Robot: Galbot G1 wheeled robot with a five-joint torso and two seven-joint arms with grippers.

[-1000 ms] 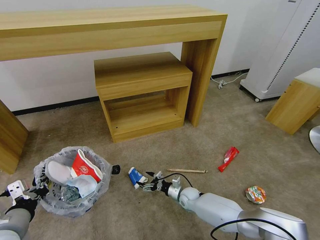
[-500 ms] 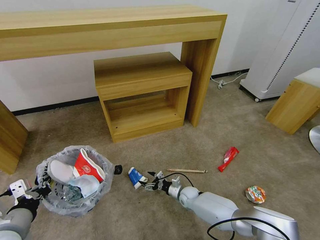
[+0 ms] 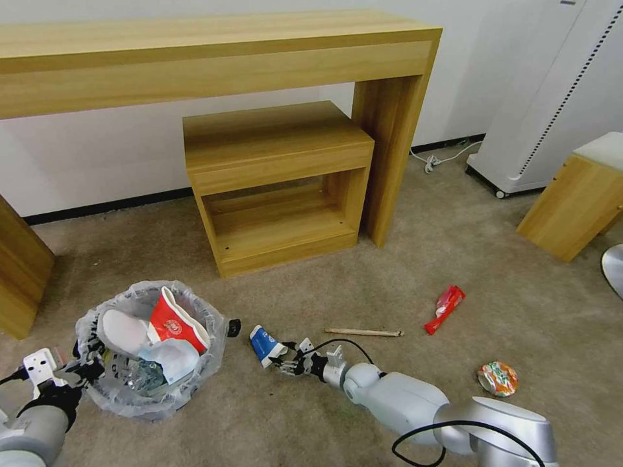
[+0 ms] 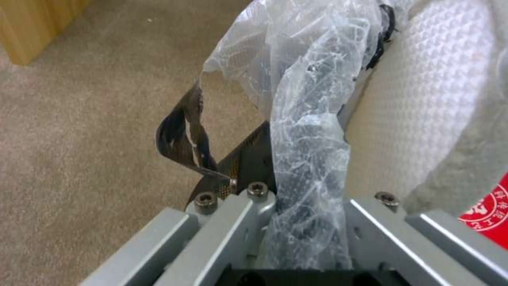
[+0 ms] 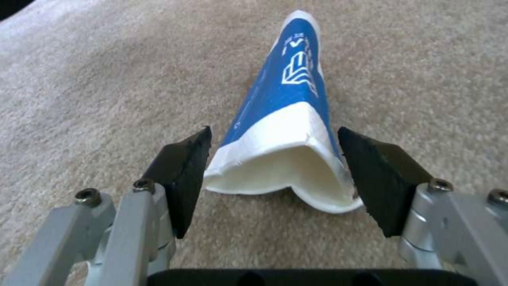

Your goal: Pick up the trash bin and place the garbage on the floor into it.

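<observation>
- Right claw lies low on the floor, its two black pads spread apart on either side of the open mouth of a crushed blue paper cup; from what I can see the pads sit just beside the cup's rim and have not pinched it yet.
- Left claw is clamped on the near rim of the trash bin, the crinkly bag liner bunched between its jaws in the left wrist view.
- That bin stands just left of the blue cup, low over the beige carpet; whether it rests on the carpet or hangs a little above it, I cannot tell.
- Already inside the bin: a white slipper, a crushed red paper cup, a pale blue mask and some crumpled clear plastic beneath them.
- Lying out on the carpet: the blue cup, a wooden stick just beyond the right arm, a red wrapper farther right, and a squashed can off near the right elbow.
- A small black object sits beside the bin; I cannot make out what it is.
- My judgement: roughly halfway, with the bin in hand, several pieces in, and four pieces left, the blue cup being the one the right claw is closing around.
</observation>
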